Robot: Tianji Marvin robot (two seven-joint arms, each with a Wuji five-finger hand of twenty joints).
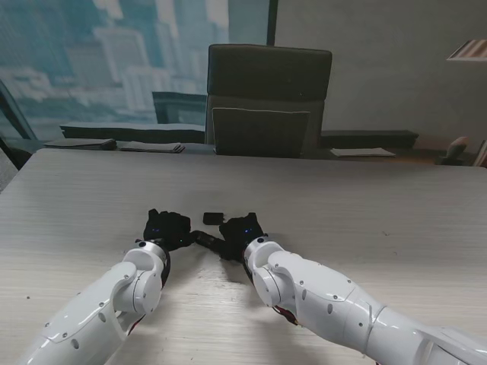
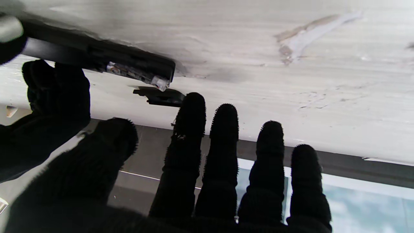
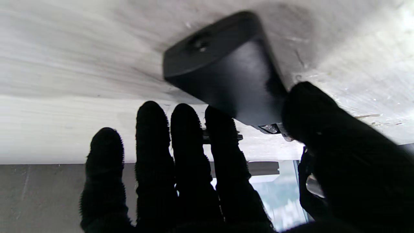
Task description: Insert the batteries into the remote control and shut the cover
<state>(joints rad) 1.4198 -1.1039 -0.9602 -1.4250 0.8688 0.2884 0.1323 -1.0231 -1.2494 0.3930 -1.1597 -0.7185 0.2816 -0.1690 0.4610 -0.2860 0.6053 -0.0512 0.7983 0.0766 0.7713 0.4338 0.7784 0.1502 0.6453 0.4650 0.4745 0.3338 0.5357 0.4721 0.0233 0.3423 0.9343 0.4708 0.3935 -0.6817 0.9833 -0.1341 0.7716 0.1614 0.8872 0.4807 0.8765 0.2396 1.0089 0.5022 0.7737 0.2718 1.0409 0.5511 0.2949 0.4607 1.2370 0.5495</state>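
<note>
From our stand camera the long black plastic remote control is mostly hidden between our two black-gloved hands, lying on the pale wood-grain table; we cannot make out any batteries. A small flat black cover piece lies just beyond the hands, farther from us.

Our left wrist view adds what the stand view lacks: the remote's end shows an open compartment with metal contacts, and the cover sits just beside it, near our index fingertip. Our left hand has its fingers spread, holding nothing.

In the right wrist view our right hand has its thumb against the remote's other end, fingers straight; whether it truly grips, we cannot tell.

Bare tabletop lies on all sides, its edges well apart from the hands.
</note>
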